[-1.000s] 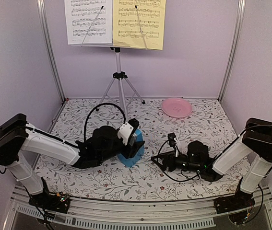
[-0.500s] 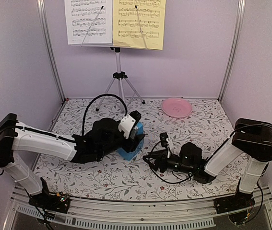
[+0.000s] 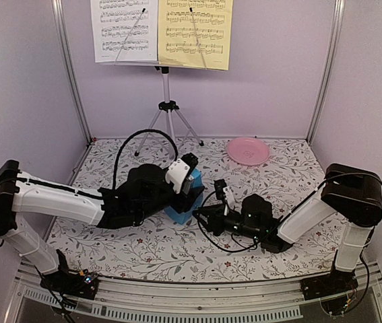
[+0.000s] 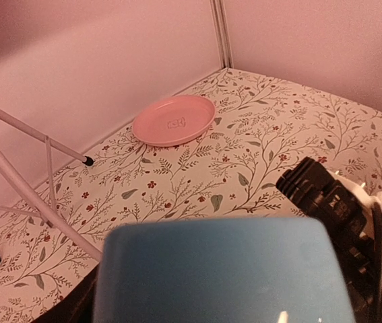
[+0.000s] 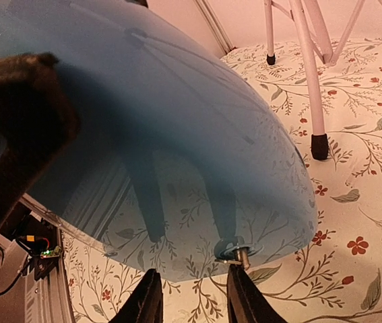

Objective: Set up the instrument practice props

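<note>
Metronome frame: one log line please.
left gripper: shut on metronome | right gripper: open, close to metronome | music stand: upright, holds white sheet, yellow sheet

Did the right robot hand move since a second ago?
Yes. Against the pink plate, which stayed put, the right gripper slid left, nearing the blue metronome.

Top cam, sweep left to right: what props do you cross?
white sheet → blue metronome → pink plate. Skipped: the yellow sheet and the stand overlap the metronome's span.
</note>
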Controlling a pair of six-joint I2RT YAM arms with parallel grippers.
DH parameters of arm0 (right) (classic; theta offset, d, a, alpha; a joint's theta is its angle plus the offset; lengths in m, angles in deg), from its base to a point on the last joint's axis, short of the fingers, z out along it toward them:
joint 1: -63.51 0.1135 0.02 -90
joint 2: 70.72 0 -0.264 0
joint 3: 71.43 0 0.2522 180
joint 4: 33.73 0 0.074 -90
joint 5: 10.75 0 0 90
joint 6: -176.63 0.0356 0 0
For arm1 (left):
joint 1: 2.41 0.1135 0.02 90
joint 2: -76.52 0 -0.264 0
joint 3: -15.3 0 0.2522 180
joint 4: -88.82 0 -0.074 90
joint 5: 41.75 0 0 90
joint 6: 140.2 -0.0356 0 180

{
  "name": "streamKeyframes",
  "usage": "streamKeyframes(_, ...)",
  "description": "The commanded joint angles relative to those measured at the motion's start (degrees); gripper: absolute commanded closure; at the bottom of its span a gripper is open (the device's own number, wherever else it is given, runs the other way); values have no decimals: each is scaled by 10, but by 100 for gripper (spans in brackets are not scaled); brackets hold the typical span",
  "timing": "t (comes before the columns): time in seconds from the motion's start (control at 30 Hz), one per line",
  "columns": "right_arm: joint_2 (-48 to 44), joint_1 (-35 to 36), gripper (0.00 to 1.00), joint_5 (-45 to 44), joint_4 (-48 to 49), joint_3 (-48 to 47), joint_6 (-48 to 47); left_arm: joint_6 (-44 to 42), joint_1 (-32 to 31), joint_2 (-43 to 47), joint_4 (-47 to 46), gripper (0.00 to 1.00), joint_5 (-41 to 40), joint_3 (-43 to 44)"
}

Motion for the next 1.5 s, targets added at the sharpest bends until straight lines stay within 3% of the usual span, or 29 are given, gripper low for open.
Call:
streamKeyframes(0.0, 10, 3, 67, -31, -30, -14, 1, 2, -10, 42, -56, 93, 6, 14)
streamKeyframes(0.13, 5, 4, 65, -46, -51, -15, 3, 1, -11, 46, -59, 93, 9, 13)
streamKeyframes(0.3, -5, 4, 56, -57, -68, -10, 4, -5, -10, 51, -60, 93, 11, 13)
streamKeyframes(0.73, -33, 5, 50, -54, -69, -8, -26, -7, -11, 44, -59, 94, 23, 17)
streamKeyframes(1.47, -47, 4, 77, -57, -82, -8, -31, -5, -11, 39, -59, 95, 38, 14)
